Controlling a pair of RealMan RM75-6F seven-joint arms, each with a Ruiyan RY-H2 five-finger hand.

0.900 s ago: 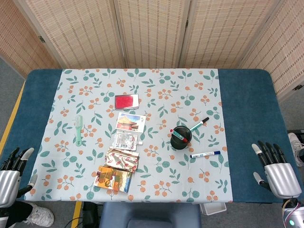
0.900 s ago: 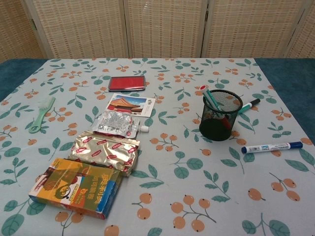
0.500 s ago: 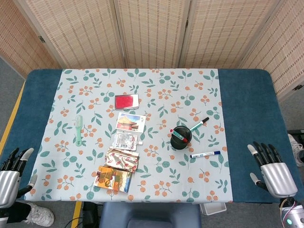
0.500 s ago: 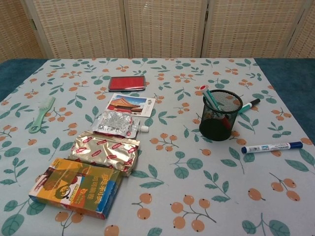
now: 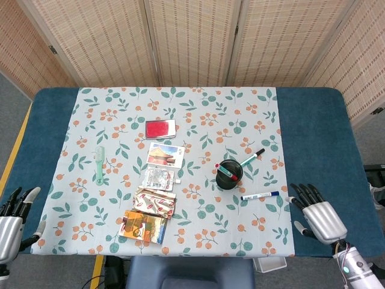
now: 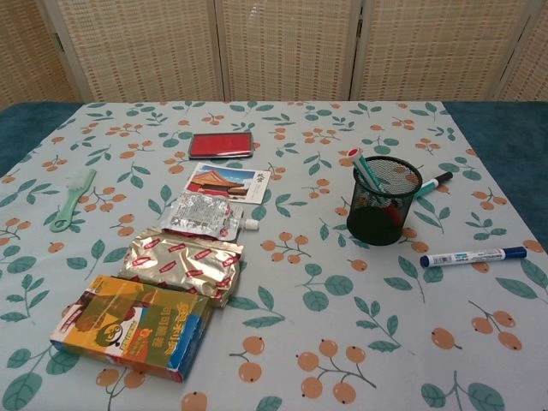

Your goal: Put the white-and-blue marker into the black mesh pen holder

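The black mesh pen holder (image 5: 230,174) stands upright on the flowered cloth (image 5: 198,108) that covers the middle of the surface (image 5: 313,120). It holds a couple of pens, one with a red end and one teal. The white-and-blue marker (image 5: 260,195) lies flat on the cloth just beside the holder, on its near right side, apart from it, with its blue cap pointing away from the holder. A teal marker with a black cap (image 5: 252,158) lies just beyond the holder on the far right, close to its rim.

The right hand (image 5: 317,216) hovers near the white-and-blue marker, to the right of the holder, at the edge of the cloth; its fingers are spread and it holds nothing. The left hand (image 5: 11,218) sits well apart from the holder, at the near left corner of the surface, fingers also apart and empty.

To the left of the holder runs a column of flat things: a red case (image 5: 160,129) farthest away, then a picture card (image 5: 165,155), a silver pouch (image 5: 158,178), a foil snack packet (image 5: 154,202) and a yellow-and-blue box (image 5: 144,227) nearest the robot. A green comb (image 5: 99,164) lies further left still.
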